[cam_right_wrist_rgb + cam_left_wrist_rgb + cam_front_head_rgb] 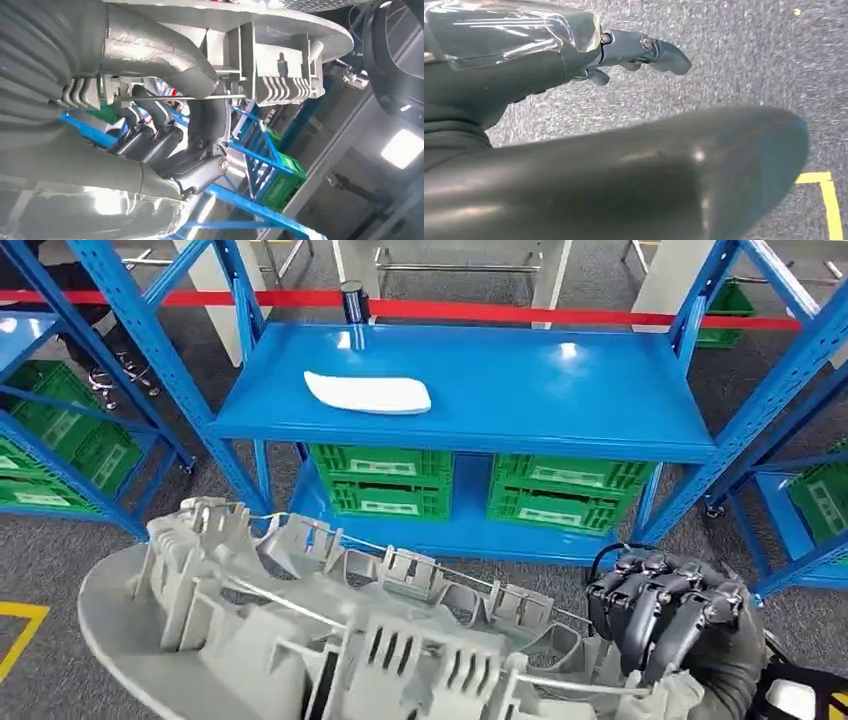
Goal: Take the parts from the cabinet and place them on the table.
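Observation:
A large grey ribbed plastic part (330, 640) spans the near foreground of the head view, in front of the blue cabinet shelf (560, 400). My right hand (665, 610) grips the part's right end with dark fingers curled over its edge. The right wrist view shows those fingers (160, 137) wrapped around the part (280, 55) near a thin metal rod. A white flat part (368, 393) lies on the shelf's left half. My left hand (644, 50) hangs over grey carpet with thumb and fingers apart and nothing between them.
Green crates (385, 480) (565, 490) sit on the lower shelf. More blue racks with green crates stand at left (60, 430) and right (815, 490). A red barrier strip (520, 312) and a black cylinder (353, 300) lie behind the shelf. Yellow floor marking (831, 200).

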Robot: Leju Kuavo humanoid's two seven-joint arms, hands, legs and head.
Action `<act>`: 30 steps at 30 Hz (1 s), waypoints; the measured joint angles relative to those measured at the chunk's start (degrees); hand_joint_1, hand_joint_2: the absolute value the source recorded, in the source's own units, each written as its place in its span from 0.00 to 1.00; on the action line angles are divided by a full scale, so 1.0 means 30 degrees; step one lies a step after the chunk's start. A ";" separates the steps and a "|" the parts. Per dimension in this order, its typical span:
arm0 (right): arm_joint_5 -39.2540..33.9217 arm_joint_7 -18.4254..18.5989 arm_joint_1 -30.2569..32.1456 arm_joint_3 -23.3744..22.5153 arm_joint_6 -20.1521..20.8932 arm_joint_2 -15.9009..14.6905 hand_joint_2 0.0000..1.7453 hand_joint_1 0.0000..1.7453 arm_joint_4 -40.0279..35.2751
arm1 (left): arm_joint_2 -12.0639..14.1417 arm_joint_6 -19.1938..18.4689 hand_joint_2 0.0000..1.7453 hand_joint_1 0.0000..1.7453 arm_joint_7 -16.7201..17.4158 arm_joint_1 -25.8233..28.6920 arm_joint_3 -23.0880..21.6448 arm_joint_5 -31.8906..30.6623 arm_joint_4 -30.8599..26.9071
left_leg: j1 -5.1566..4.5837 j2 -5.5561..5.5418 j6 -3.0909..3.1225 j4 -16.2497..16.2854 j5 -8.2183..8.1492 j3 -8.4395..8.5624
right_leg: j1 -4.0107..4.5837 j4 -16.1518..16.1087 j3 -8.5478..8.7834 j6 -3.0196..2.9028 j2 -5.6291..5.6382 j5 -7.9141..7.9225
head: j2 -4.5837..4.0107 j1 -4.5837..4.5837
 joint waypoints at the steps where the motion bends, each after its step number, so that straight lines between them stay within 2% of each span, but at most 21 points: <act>1: 0.0044 0.0066 -0.0072 0.0029 0.0000 0.0022 1.00 1.00 0.0000 | 0.0022 0.0044 0.00 0.00 -0.0051 -0.0032 -0.0008 -0.0067 0.0037 | 0.0003 -0.0002 0.0038 -0.1211 0.0696 0.0968 | 0.0005 0.0012 -0.0230 0.0059 -0.0002 0.0185 | 0.0000 -0.0007; 2: 0.0117 0.0147 -0.0147 0.0065 -0.0007 0.0036 1.00 1.00 0.0000 | 0.0044 0.0081 0.00 0.00 -0.0124 -0.0070 -0.0008 -0.0111 0.0095 | -0.0012 -0.0012 0.0166 -0.3115 0.1127 0.2349 | 0.0020 0.0010 -0.0401 0.0125 0.0005 0.0374 | 0.0000 -0.0014; 3: 0.0176 0.0190 -0.0190 0.0102 -0.0007 0.0051 1.00 1.00 -0.0029 | 0.0095 0.0095 0.00 0.00 -0.0160 -0.0138 -0.0008 -0.0242 0.0117 | -0.0060 -0.0047 0.0341 -0.5042 0.0746 0.3669 | -0.0004 0.0010 -0.0443 0.0189 -0.0010 0.0512 | 0.0000 -0.0014; 4: 0.0212 0.0197 -0.0210 0.0131 -0.0015 0.0066 1.00 1.00 -0.0036 | 0.0138 0.0102 0.00 0.00 -0.0167 -0.0209 -0.0001 -0.0271 0.0160 | -0.0171 -0.0047 0.0448 -0.6221 0.0273 0.4343 | 0.0081 0.0018 -0.0491 0.0378 -0.0025 0.0648 | 0.0000 0.0015; 7: 0.0358 0.0219 -0.0165 0.0197 -0.0029 0.0065 1.00 1.00 -0.0029 | 0.0182 0.0204 0.00 0.00 -0.0065 -0.0210 0.0007 -0.0249 0.0248 | -0.0407 -0.0057 0.0856 -0.6081 0.0680 0.3856 | -0.0058 -0.0212 -0.0512 0.0779 -0.0105 0.1193 | 0.0000 -0.0050; 8: 0.0401 0.0219 -0.0114 0.0204 -0.0029 0.0066 1.00 1.00 -0.0029 | 0.0182 0.0204 0.00 0.00 -0.0022 -0.0231 0.0007 -0.0176 0.0255 | -0.0245 -0.0004 0.1061 -0.6381 0.1076 0.3716 | -0.0044 -0.0152 -0.0652 0.0807 -0.0097 0.1216 | 0.0000 -0.0058; 9: 0.0488 0.0233 -0.0066 0.0218 -0.0029 0.0073 1.00 1.00 -0.0029 | 0.0110 0.0204 0.00 0.00 0.0108 -0.0270 0.0007 0.0005 0.0277 | -0.0255 0.0070 0.1207 -0.6415 0.1344 0.3529 | -0.0054 0.0172 -0.0939 0.0674 -0.0027 0.0653 | 0.0000 -0.0051; 11: 0.0569 0.0256 -0.0050 0.0240 -0.0029 0.0087 1.00 1.00 -0.0029 | 0.0065 0.0190 0.00 0.00 0.0357 -0.0264 0.0000 0.0291 0.0314 | -0.0298 0.0085 0.1393 -0.6401 0.1867 0.2854 | -0.0035 0.2513 -0.1632 0.0214 0.0055 -0.1661 | 0.0000 0.0074; 13: 0.0620 0.0336 0.0012 0.0269 -0.0029 0.0087 1.00 1.00 -0.0022 | -0.0014 0.0197 0.00 0.00 0.0525 -0.0271 0.0000 0.0516 0.0408 | -0.0378 0.0094 0.1441 -0.6364 0.2374 0.2283 | -0.0041 0.5258 -0.2145 0.0291 0.0078 -0.2843 | 0.0000 0.0095; 14: 0.0627 0.0365 0.0022 0.0291 -0.0029 0.0102 1.00 1.00 -0.0007 | -0.0029 0.0233 0.00 0.00 0.0611 -0.0270 0.0000 0.0574 0.0466 | -0.0398 0.0094 0.1434 -0.6326 0.2632 0.1963 | -0.0045 0.5874 -0.2055 0.0502 0.0084 -0.2649 | 0.0000 0.0088; 16: 0.0620 0.0387 0.0009 0.0298 -0.0008 0.0109 1.00 1.00 0.0007 | -0.0066 0.0342 0.00 0.00 0.0699 -0.0275 0.0007 0.0742 0.0627 | -0.0398 0.0092 0.1356 -0.6156 0.3046 0.1278 | -0.0044 0.4801 -0.0773 0.1052 0.0086 -0.1461 | 0.0000 0.0103; 17: 0.0620 0.0401 -0.0022 0.0298 0.0007 0.0109 1.00 1.00 0.0022 | -0.0080 0.0409 0.00 0.00 0.0743 -0.0281 0.0007 0.0779 0.0715 | -0.0386 0.0082 0.1285 -0.5962 0.3194 0.0921 | -0.0051 0.3085 0.0475 0.1161 0.0083 -0.1018 | 0.0000 0.0110; 19: 0.0591 0.0504 -0.0160 0.0320 0.0102 0.0117 1.00 1.00 0.0029 | -0.0102 0.0577 0.00 0.00 0.0874 -0.0293 0.0000 0.0931 0.0859 | -0.0479 0.0029 0.1078 -0.5485 0.3388 0.0388 | 0.0096 -0.0307 0.2622 0.0782 0.0096 -0.2023 | 0.0000 0.0117; 22: 0.0532 0.0583 -0.0329 0.0423 0.0117 0.0131 1.00 1.00 0.0131 | -0.0139 0.0780 0.00 0.00 0.0969 -0.0310 0.0000 0.1158 0.1021 | -0.0390 0.0046 0.0756 -0.5526 0.3897 0.0287 | 0.0246 -0.0242 0.2153 0.0399 0.0134 -0.1911 | 0.0000 0.0080; 23: 0.0510 0.0583 -0.0434 0.0466 0.0095 0.0153 1.00 1.00 0.0182 | -0.0124 0.0831 0.00 0.00 0.1027 -0.0308 0.0014 0.1165 0.1049 | -0.0369 0.0026 0.0649 -0.5515 0.4042 0.0144 | 0.0064 -0.0295 0.1988 0.0190 0.0107 -0.1647 | 0.0000 0.0117; 24: 0.0503 0.0664 -0.0575 0.0503 0.0007 0.0167 1.00 1.00 0.0226 | -0.0153 0.0890 0.00 0.00 0.1086 -0.0294 0.0014 0.1216 0.1101 | -0.0268 -0.0017 0.0478 -0.5250 0.3361 -0.0040 | 0.0026 -0.0304 0.1746 0.0049 0.0021 -0.1421 | 0.0000 0.0125; 25: 0.0488 0.0781 -0.0651 0.0539 -0.0110 0.0168 1.00 1.00 0.0255 | -0.0160 0.0925 0.00 0.00 0.1202 -0.0293 0.0014 0.1375 0.1151 | -0.0227 -0.0012 0.0324 -0.4537 0.2148 -0.0245 | 0.0027 -0.0304 0.1510 -0.0096 0.0017 -0.1192 | 0.0000 0.0022; 27: 0.0474 0.1201 -0.0776 0.0669 -0.0443 0.0167 1.00 1.00 0.0284 | -0.0146 0.0897 0.00 0.00 0.1224 -0.0319 0.0014 0.1493 0.1202 | -0.0121 -0.0003 0.0074 -0.1817 -0.0153 -0.0854 | 0.0034 -0.0278 0.1000 -0.0124 0.0017 -0.0724 | 0.0000 0.0008; 28: 0.0437 0.1429 -0.0795 0.0729 -0.0657 0.0153 1.00 1.00 0.0299 | -0.0139 0.0779 0.00 0.00 0.1224 -0.0316 0.0007 0.1507 0.1210 | -0.0086 -0.0004 0.0017 -0.0478 -0.0703 -0.1061 | 0.0040 -0.0267 0.0701 -0.0106 0.0016 -0.0491 | 0.0000 -0.0007; 29: 0.0320 0.1633 -0.0793 0.0801 -0.0890 0.0116 1.00 1.00 0.0321 | -0.0146 0.0707 0.00 0.00 0.1238 -0.0314 0.0014 0.1522 0.1217 | -0.0049 -0.0007 -0.0012 0.0422 -0.0617 -0.1057 | 0.0042 -0.0246 0.0469 -0.0065 0.0016 -0.0246 | 0.0000 -0.0007; 30: 0.0147 0.1698 -0.0788 0.0873 -0.1033 0.0073 1.00 1.00 0.0343 | -0.0138 0.0620 0.00 0.00 0.1268 -0.0315 0.0007 0.1587 0.1224 | -0.0017 -0.0004 0.0001 0.0489 -0.0034 -0.0683 | 0.0056 -0.0217 0.0150 -0.0026 0.0023 0.0002 | 0.0000 -0.0007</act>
